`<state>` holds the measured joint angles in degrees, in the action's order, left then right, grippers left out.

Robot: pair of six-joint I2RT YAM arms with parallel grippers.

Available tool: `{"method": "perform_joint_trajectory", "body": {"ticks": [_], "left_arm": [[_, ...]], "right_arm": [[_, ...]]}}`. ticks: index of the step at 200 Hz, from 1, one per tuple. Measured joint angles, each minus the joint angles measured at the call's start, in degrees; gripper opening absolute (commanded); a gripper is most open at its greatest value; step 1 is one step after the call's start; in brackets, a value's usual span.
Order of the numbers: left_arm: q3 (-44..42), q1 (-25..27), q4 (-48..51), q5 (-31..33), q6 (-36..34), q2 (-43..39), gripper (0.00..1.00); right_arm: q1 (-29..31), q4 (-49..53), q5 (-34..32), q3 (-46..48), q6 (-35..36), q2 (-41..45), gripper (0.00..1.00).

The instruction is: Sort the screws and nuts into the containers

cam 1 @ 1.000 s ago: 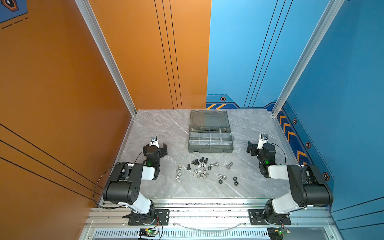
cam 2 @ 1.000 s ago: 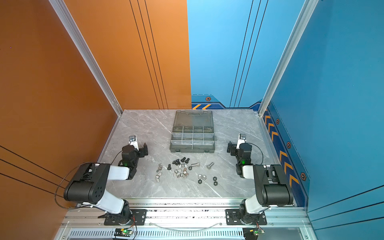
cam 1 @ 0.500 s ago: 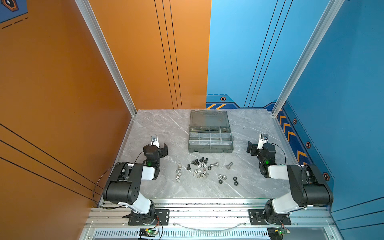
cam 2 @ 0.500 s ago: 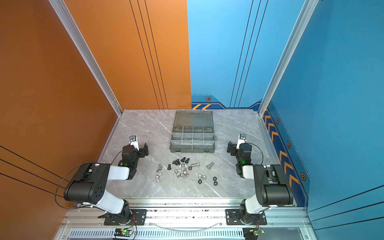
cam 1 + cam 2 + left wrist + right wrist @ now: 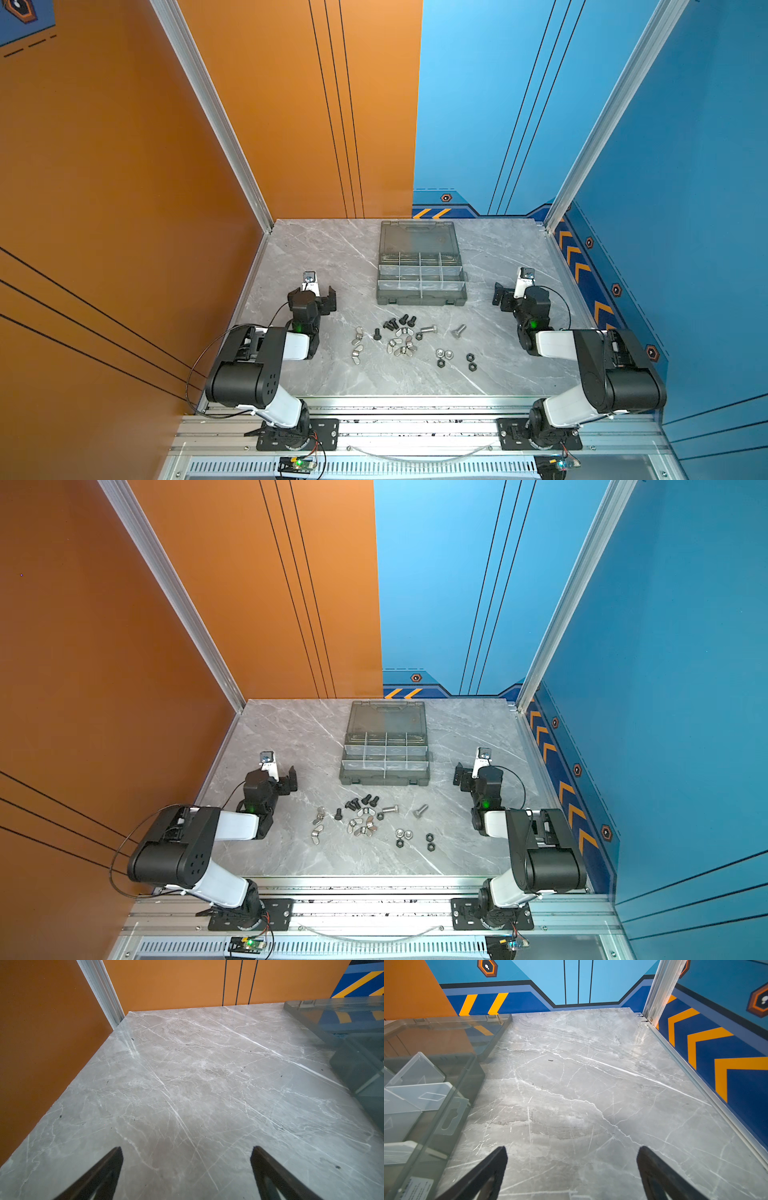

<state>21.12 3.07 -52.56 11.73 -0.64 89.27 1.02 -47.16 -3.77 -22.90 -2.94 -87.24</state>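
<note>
In both top views the screws (image 5: 411, 320) and nuts (image 5: 404, 351) all lie loose on the marble table (image 5: 316, 257), mid-table, just on the near side of the open case (image 5: 420, 297). Left wrist view: left gripper (image 5: 187, 1151) is spread wide over bare marble, holding nothing, case off to the right. Right wrist view: right gripper (image 5: 571, 1151) wide too, nothing held, case close on its left.

light: bright, even | shadows: soft | glare: marble table (image 5: 131, 1048) | focus: sharp
</note>
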Motion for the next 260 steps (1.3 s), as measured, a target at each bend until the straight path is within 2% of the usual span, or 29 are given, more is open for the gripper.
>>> {"method": "perform_joint_trajectory", "body": {"ticks": [41,62,86,108,136,186,225,260], "left_arm": [[0.0,0.15,0.74,0.02,-0.09,-0.59,0.98],[0.39,0.39,5.64,-0.07,-0.46,-5.2,0.98],[3.45,0.87,13.64,-0.98,-0.63,-12.04,0.98],[8.52,2.21,23.98,-1.62,1.25,-17.38,0.98],[14.47,7.82,38.14,-1.79,4.07,-21.9,0.98],[16.28,18.6,59.98,-2.84,12.9,-25.88,0.98],[14.43,24.57,66.77,-3.28,20.85,-28.26,0.99],[12.92,25.88,69.02,-3.26,26.1,-27.39,0.98]], "right_arm": [[0.94,-0.02,-1.46,0.15,0.11,0.0,1.0],[1.51,1.81,-2.49,0.13,0.2,1.42,1.0],[2.69,9.9,-3.04,-1.73,0.55,7.48,1.0],[3.48,20.9,-1.29,-7.74,0.24,12.85,1.0],[5.79,34.99,1.97,-16.15,-0.68,16.63,1.0],[18.01,54.51,4.9,-21.64,-3.32,19.78,1.0],[24.55,60.81,5.09,-21.64,-8.46,20.31,1.0],[29.27,61.77,3.5,-21.62,-10.88,20.39,1.0]]}}
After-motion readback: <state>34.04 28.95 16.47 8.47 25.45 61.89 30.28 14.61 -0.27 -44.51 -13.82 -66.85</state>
